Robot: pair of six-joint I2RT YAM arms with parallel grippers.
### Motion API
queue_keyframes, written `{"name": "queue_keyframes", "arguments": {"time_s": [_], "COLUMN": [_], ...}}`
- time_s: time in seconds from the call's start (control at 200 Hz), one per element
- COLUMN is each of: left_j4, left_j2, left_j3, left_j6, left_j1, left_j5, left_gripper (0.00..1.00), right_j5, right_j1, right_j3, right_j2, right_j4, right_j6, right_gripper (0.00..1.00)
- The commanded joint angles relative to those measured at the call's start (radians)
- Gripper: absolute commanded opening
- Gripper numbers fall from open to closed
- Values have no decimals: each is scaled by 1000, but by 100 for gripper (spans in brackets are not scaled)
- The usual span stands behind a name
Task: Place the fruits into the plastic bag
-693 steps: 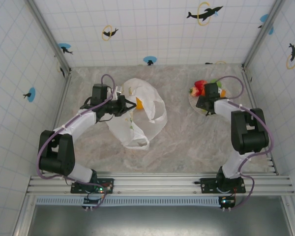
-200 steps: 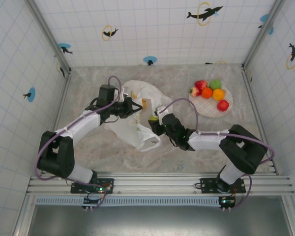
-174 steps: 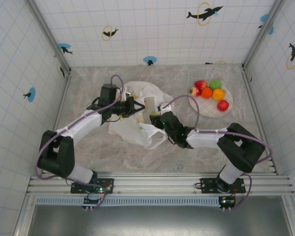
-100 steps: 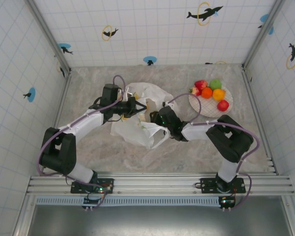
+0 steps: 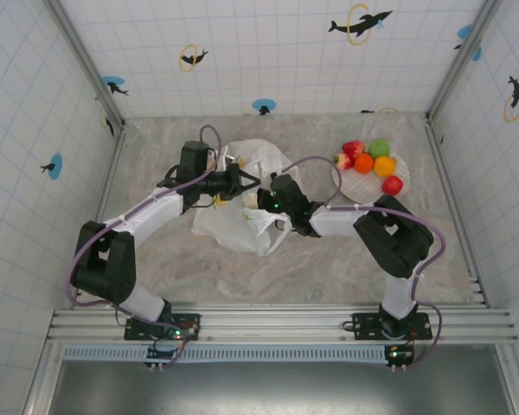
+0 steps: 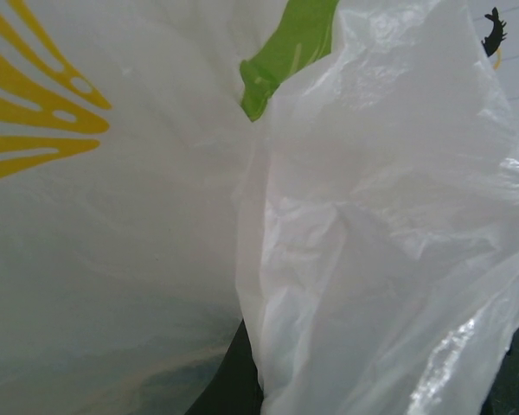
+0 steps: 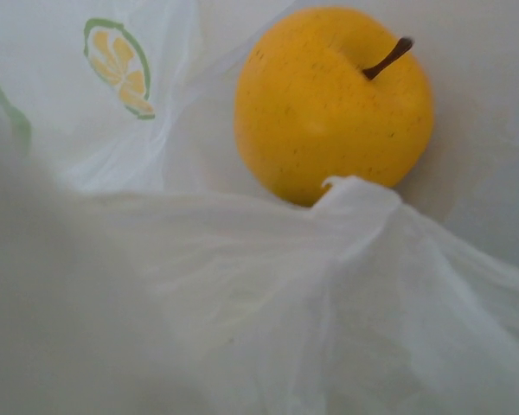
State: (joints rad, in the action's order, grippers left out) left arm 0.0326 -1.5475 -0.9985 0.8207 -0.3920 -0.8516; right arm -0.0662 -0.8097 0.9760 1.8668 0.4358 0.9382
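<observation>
- At the near edge of the table point(image 5: 329, 259) both arms are bolted side by side. The left arm point(image 5: 147, 212) reaches far and to the right, and the right arm point(image 5: 389, 233) bends back towards the left.
- The plastic bag point(image 5: 229, 229) lies crumpled on the table left of the middle, between the two arms' ends.
- The left jaws are closed on the bag's far rim and hold the film up off the table. From the left wrist we see the film right against the camera, with a yellow slice print point(image 6: 35, 112) and a green leaf print point(image 6: 285, 52).
- The right jaws sit in the bag's mouth on its right side. We cannot tell how wide they stand, since the film hides them.
- From the right wrist we see a yellow apple point(image 7: 333, 104) with a brown stalk lying inside the bag, with a fold of film across its near side.
- Far right, well apart from the bag, the round checked plate point(image 5: 363, 192) carries the other fruits: a strawberry point(image 5: 343, 160), a red apple point(image 5: 354, 149), a green apple point(image 5: 379, 147), two oranges point(image 5: 364, 162) and another red fruit point(image 5: 393, 185) at its right rim.
</observation>
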Motion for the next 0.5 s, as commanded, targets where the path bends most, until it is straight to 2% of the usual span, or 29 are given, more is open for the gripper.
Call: {"name": "queue_keyframes", "arguments": {"time_s": [0.0, 0.21, 0.495], "left_j4": [14, -26, -81], "left_j2": [-13, -6, 18], "left_j3": [-28, -32, -9], "left_j6": [8, -31, -83], "left_j1": [-5, -3, 46], "left_j5": [-24, -6, 42], "left_gripper": [0, 0, 0], "right_j5": [-48, -72, -11], "right_j1": [6, 23, 42], "right_j3": [21, -31, -123], "right_j2": [-6, -68, -266], "right_j4": [18, -12, -320], "right_j6": [-1, -57, -369], "right_gripper": [87, 83, 81]}}
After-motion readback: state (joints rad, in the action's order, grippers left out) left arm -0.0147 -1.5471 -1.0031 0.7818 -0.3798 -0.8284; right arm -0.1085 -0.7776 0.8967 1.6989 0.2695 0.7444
